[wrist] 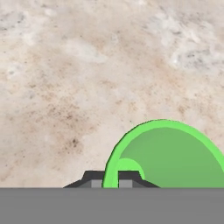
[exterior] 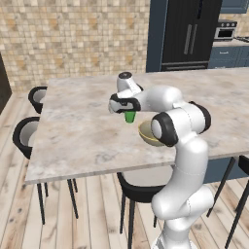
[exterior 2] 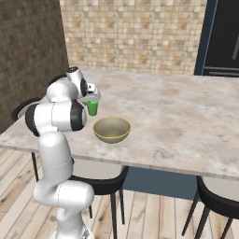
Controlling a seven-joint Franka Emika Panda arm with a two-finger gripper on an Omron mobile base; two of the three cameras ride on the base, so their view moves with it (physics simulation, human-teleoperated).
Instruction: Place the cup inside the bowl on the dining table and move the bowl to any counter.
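Observation:
My gripper (exterior: 127, 111) is shut on the rim of the small bright green cup (exterior: 130, 116), which hangs upright under it. The cup (exterior 2: 92, 108) is just left of the wide olive-tan bowl (exterior 2: 111, 129) and apart from it. The bowl (exterior: 147, 134) stands empty near the front edge of the marbled dining table (exterior: 78, 131), half hidden in the left base view by my arm's elbow. In the hand view the cup's open mouth (wrist: 170, 157) shows from above, with its rim between the dark fingertips (wrist: 94, 177) and the table top (wrist: 87, 78) below.
Black chairs (exterior: 24, 136) stand along the table's left side, and others are tucked under its front edge (exterior 2: 105, 184). A dark fridge (exterior: 189, 34) and blue cabinets with an oven (exterior: 226, 31) lie beyond the table at the back right.

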